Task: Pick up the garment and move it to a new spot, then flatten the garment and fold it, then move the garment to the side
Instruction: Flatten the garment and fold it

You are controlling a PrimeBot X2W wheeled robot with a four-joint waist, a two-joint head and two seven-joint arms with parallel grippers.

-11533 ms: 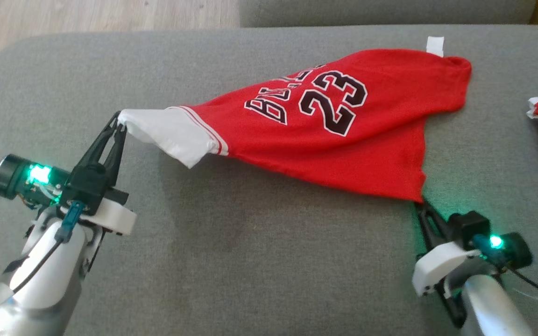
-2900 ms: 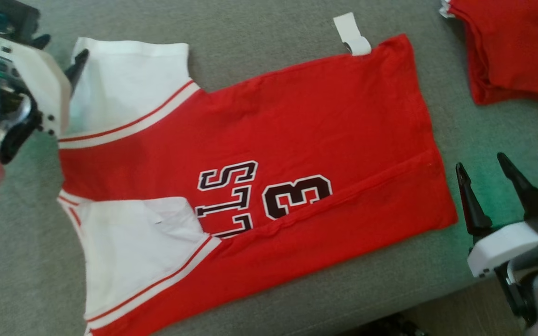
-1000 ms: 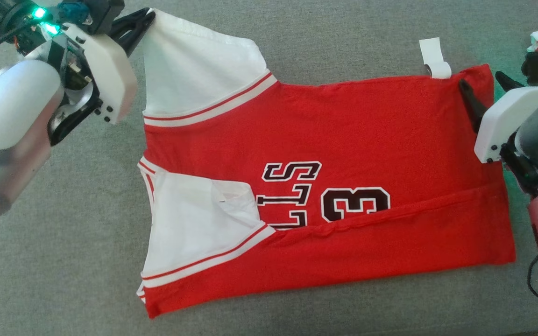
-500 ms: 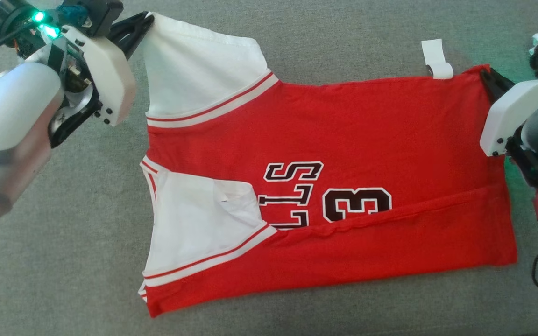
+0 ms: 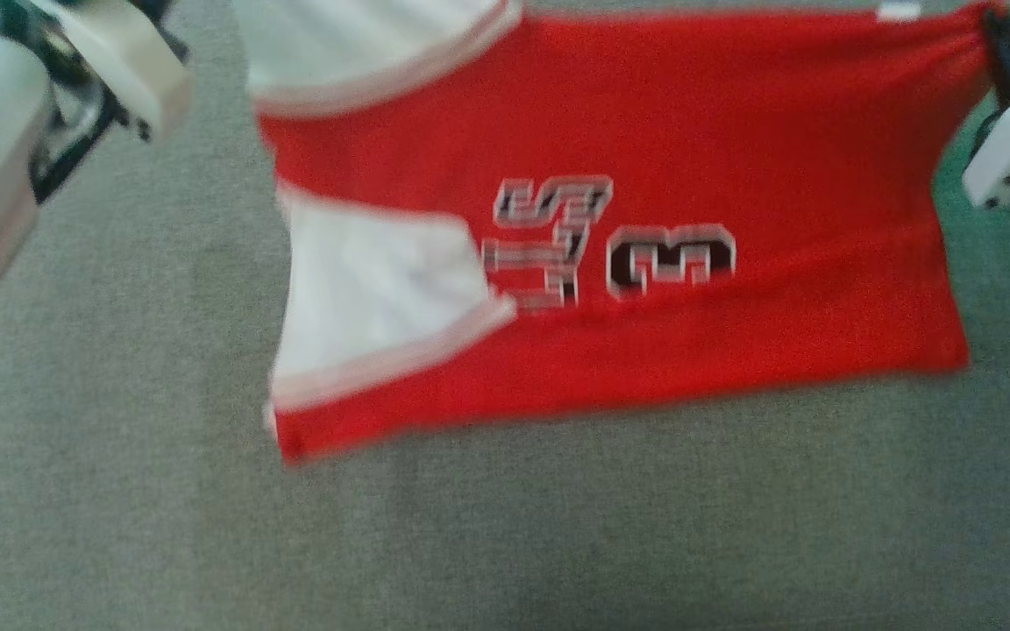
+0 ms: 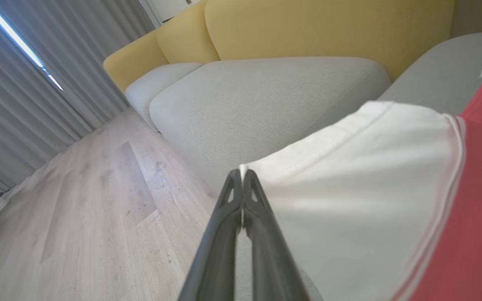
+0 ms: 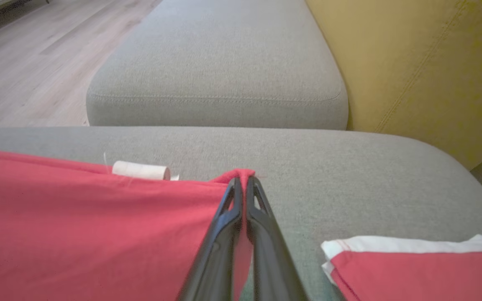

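Note:
The garment [image 5: 645,131] is a red jersey with white sleeves and dark lettering. It lies spread on the grey cushion [image 5: 470,543], its near edge folded over onto itself. In the left wrist view my left gripper [image 6: 241,177] is shut on the corner of the far white sleeve [image 6: 349,188]. My right gripper [image 7: 244,179] is shut on the far right corner of the red hem [image 7: 78,217]. In the blurred head view its dark fingers [image 5: 1000,44] meet that corner at the top right. The left arm's white mount [image 5: 119,61] sits at the top left.
A second red and white garment [image 7: 412,267] lies folded on the cushion just right of my right gripper. A white tag [image 7: 140,170] sticks out at the hem. Beyond are another grey cushion [image 7: 216,62], a yellow backrest [image 7: 412,62] and wooden floor [image 6: 78,209].
My right gripper has shut on the garment's far right corner. The left gripper still holds the sleeve. The head view has shifted and blurred, so the camera has moved.

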